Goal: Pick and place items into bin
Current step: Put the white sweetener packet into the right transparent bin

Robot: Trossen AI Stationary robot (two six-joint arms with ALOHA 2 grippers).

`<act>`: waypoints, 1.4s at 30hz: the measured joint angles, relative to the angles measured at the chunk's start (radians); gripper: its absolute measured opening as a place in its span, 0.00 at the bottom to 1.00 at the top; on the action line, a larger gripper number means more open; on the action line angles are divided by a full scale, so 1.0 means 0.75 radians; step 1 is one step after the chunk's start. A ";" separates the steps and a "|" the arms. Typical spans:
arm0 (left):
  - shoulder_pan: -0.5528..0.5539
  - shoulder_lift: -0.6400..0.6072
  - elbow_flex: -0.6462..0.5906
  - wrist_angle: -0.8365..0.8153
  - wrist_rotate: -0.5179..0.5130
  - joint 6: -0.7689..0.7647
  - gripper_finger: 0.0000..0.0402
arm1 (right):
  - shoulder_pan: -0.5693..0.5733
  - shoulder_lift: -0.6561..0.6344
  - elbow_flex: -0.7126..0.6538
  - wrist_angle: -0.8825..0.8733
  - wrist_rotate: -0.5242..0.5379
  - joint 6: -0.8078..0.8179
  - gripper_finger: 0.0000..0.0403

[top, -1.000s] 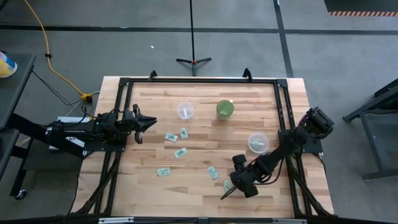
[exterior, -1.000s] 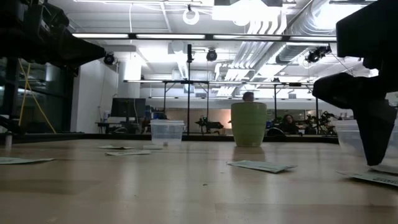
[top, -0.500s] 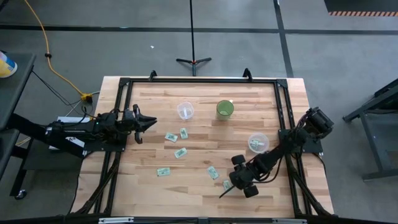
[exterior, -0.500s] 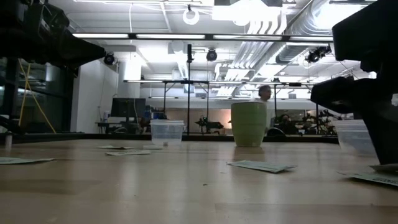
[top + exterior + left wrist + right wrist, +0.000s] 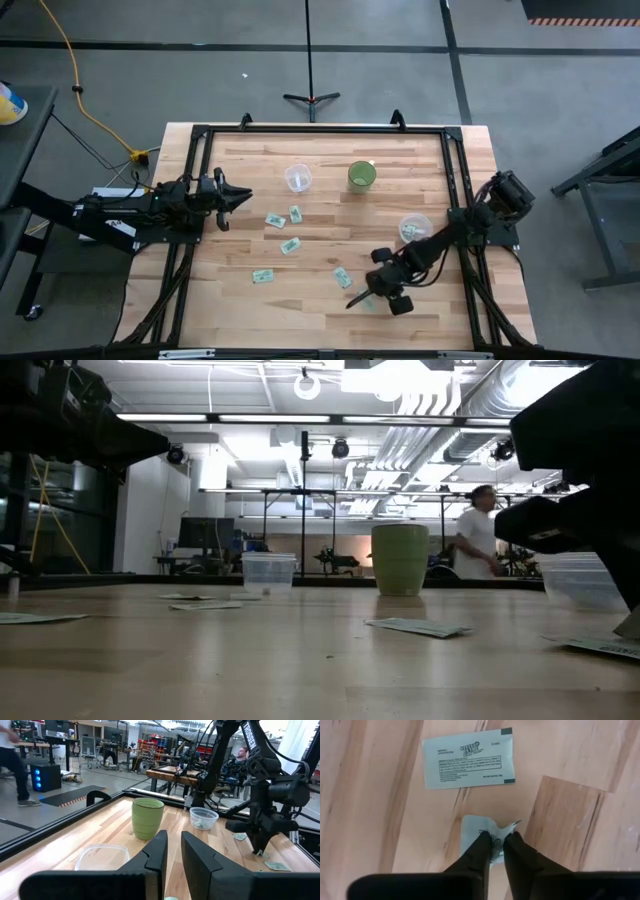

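Several small pale green and white packets lie flat on the wooden table, among them one [image 5: 290, 245] at mid-table and one [image 5: 467, 759] just beyond my right gripper. My right gripper [image 5: 354, 300] stands at the near right, pointing down, shut on a packet [image 5: 475, 827]. A clear bin [image 5: 414, 228] with packets inside stands at the right. My left gripper [image 5: 238, 195] hovers at the table's left, a narrow gap between its fingers [image 5: 159, 852], nothing in it. My right gripper pinches the packet between its two fingertips [image 5: 481, 847], coming from above and pointing down. The part between the fingers [image 5: 493, 836] is bunched up into a crumpled ridge. The packet's far part still lies on the table.
A green cup [image 5: 362, 176] and a clear cup [image 5: 298, 178] stand at the far middle of the table. A black frame [image 5: 320, 130] runs around the table's edges. Bare wood lies along the near left.
My right gripper has shut on the packet under it and crumpled it between the fingertips. It has also turned a little.
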 joint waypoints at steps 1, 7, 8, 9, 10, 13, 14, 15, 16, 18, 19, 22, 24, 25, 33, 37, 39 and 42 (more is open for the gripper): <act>0.000 0.000 0.000 0.000 0.000 0.000 0.23 | -0.005 0.000 0.004 -0.003 -0.014 0.000 0.07; 0.000 0.000 0.000 0.000 0.000 0.000 0.23 | -0.040 0.011 0.094 -0.118 -0.071 0.003 0.02; 0.000 0.000 0.000 0.000 0.000 0.000 0.23 | -0.043 0.011 0.120 -0.173 -0.064 0.000 0.02; 0.000 0.000 0.000 0.000 0.000 0.000 0.23 | -0.044 0.011 0.153 -0.237 -0.052 0.001 0.02; 0.000 0.000 0.000 0.001 0.000 0.000 0.23 | -0.044 0.011 0.190 -0.294 -0.034 0.001 0.02; 0.000 0.000 0.000 0.001 0.000 0.000 0.23 | -0.042 0.009 0.303 -0.518 0.057 0.012 0.02; 0.000 0.000 0.000 0.000 0.000 -0.001 0.23 | -0.039 0.009 0.338 -0.595 0.089 0.027 0.02; 0.000 0.000 0.000 0.001 0.000 -0.001 0.23 | -0.036 0.008 0.375 -0.668 0.115 0.035 0.02; 0.000 0.000 0.000 0.001 0.000 -0.001 0.23 | -0.031 0.008 0.414 -0.731 0.149 0.044 0.01; 0.000 0.000 0.000 0.001 0.000 -0.001 0.23 | -0.020 0.004 0.478 -0.866 0.220 0.067 0.01; 0.000 0.000 0.000 0.001 0.000 -0.001 0.23 | -0.012 -0.002 0.502 -0.940 0.260 0.088 0.01; 0.000 0.000 0.000 0.001 0.000 -0.001 0.23 | -0.003 -0.036 0.513 -1.122 0.341 0.155 0.02; 0.000 0.000 0.000 0.001 0.000 -0.001 0.23 | -0.005 -0.083 0.479 -1.161 0.365 0.197 0.02; 0.000 -0.001 0.000 0.001 0.000 -0.001 0.23 | -0.006 -0.115 0.452 -1.178 0.369 0.214 0.01; 0.000 0.000 0.000 0.001 0.000 -0.001 0.23 | -0.034 -0.410 0.212 -1.108 0.466 0.320 0.01; 0.000 -0.001 0.000 0.001 0.001 -0.001 0.23 | -0.072 -0.520 0.089 -1.054 0.464 0.308 0.01; 0.000 -0.001 0.000 0.001 0.001 -0.001 0.23 | -0.099 -0.559 0.025 -1.036 0.468 0.295 0.02; 0.000 0.000 0.000 0.001 0.001 -0.001 0.23 | -0.148 -0.611 -0.064 -0.994 0.473 0.277 0.02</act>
